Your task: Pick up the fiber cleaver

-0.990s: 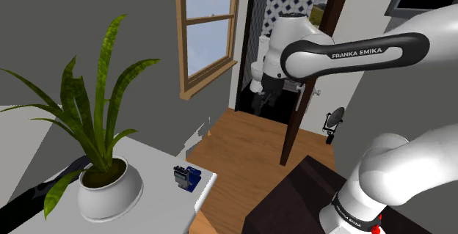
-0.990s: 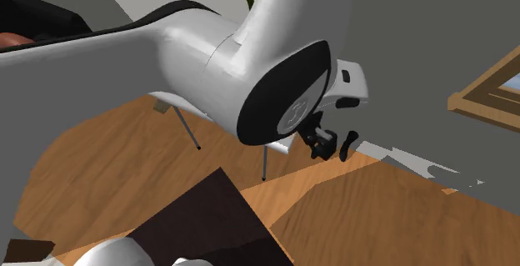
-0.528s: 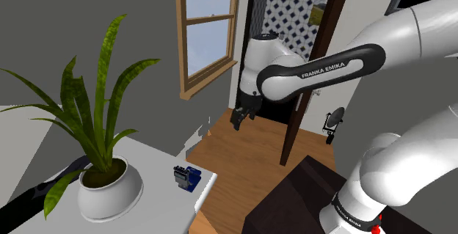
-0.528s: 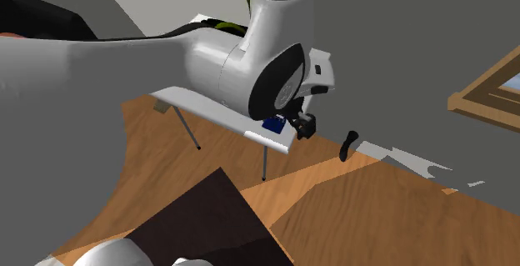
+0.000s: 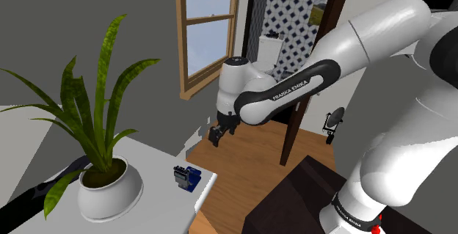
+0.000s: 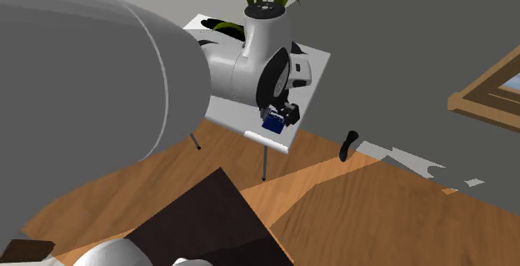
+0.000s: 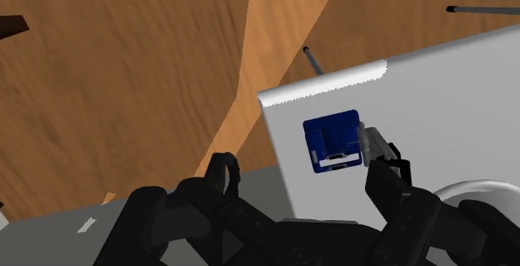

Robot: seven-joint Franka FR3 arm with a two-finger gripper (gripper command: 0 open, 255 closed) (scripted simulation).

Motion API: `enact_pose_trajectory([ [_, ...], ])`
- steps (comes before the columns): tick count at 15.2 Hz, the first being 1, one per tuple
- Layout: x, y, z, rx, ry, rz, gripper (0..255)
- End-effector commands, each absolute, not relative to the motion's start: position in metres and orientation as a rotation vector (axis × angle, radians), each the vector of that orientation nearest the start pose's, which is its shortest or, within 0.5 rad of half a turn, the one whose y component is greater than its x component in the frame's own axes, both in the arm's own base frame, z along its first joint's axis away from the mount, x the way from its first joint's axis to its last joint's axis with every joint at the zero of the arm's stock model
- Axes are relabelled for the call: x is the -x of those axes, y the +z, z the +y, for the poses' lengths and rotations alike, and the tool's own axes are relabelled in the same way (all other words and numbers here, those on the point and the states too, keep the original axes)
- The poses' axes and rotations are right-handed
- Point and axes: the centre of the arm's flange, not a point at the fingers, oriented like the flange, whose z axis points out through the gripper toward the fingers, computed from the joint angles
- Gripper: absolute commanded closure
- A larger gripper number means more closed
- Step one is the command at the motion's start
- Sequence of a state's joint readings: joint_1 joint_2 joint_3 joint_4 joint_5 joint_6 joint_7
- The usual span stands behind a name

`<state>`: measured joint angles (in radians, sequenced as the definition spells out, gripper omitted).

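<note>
Two black fingers (image 7: 387, 185) of the gripper (image 7: 304, 171) stand well apart from each other, and they grasp nothing. In the shoulder view the gripper (image 5: 217, 133) hangs in the air over the wooden floor (image 5: 246, 144), higher than the white table (image 5: 158, 165) and to the right of its corner. The cleaver (image 7: 336, 143), a small blue box with a pale grey part on one side, lies flat on the table (image 7: 450, 97) close to the corner and near the edge; the fingers do not touch it. In the shoulder view the cleaver (image 5: 188, 177) is just beside a white pot (image 5: 110, 194) with a plant (image 5: 88, 115) of long green leaves. In the second exterior view the gripper (image 6: 287, 114) shows just above the cleaver (image 6: 272, 124). Beyond the arm, in the shoulder view, stands a window (image 5: 208, 34) with a wooden frame.
</note>
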<state>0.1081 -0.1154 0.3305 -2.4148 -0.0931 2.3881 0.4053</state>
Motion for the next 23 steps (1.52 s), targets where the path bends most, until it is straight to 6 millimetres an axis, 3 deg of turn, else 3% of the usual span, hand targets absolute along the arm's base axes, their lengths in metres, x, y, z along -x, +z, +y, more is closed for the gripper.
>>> enact_pose_trajectory([
  [1,-0.448,0.343,0.224,3.189,-0.188,-0.17,0],
  [14,-0.498,0.236,0.34,3.165,-0.193,-0.257,0],
  [23,-0.498,0.196,0.34,3.165,-0.193,-0.257,0],
])
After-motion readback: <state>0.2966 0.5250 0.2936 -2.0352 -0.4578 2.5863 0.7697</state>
